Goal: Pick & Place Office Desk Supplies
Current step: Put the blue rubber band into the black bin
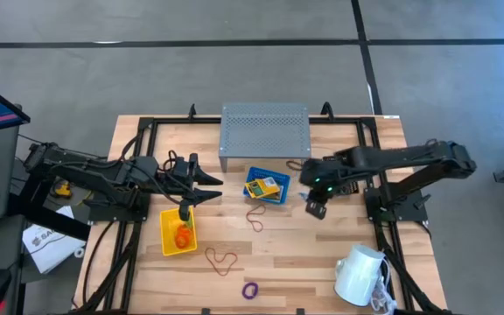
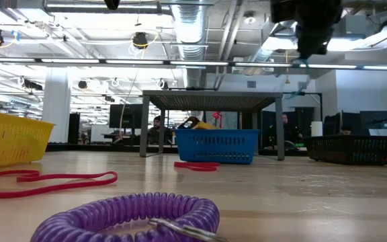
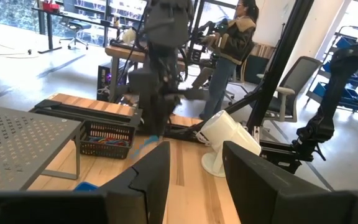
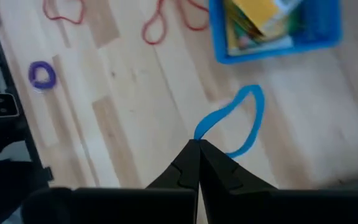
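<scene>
Two dark arms reach in over the wooden table (image 1: 322, 254) from opposite sides. Nearest the front edge lies a purple coiled loop (image 1: 250, 290), with a red loop (image 1: 221, 259) just behind it on the bare wood and a white lamp-like device standing toward the right corner. Further back, the left pincer (image 1: 185, 210) hangs over the far end of the yellow bin (image 1: 178, 233), which holds orange loops; its fingers stand apart with nothing between them, and the arm stretches out high from the left. A second red loop (image 1: 256, 218) lies near mid-table. The right arm bends in from the right, its pincer (image 4: 197, 144) raised above the table and pointing down, fingers pressed together on one end of a blue loop (image 4: 238, 123) that hangs stretched long and narrow below the tips. Just beside it sits the blue bin (image 1: 267, 185), holding yellow printed packets (image 1: 266, 185). Behind that stands the grey perforated riser (image 1: 265, 129) on its legs, and a black mesh bin (image 3: 107, 139) with coloured items inside sits near the riser.
</scene>
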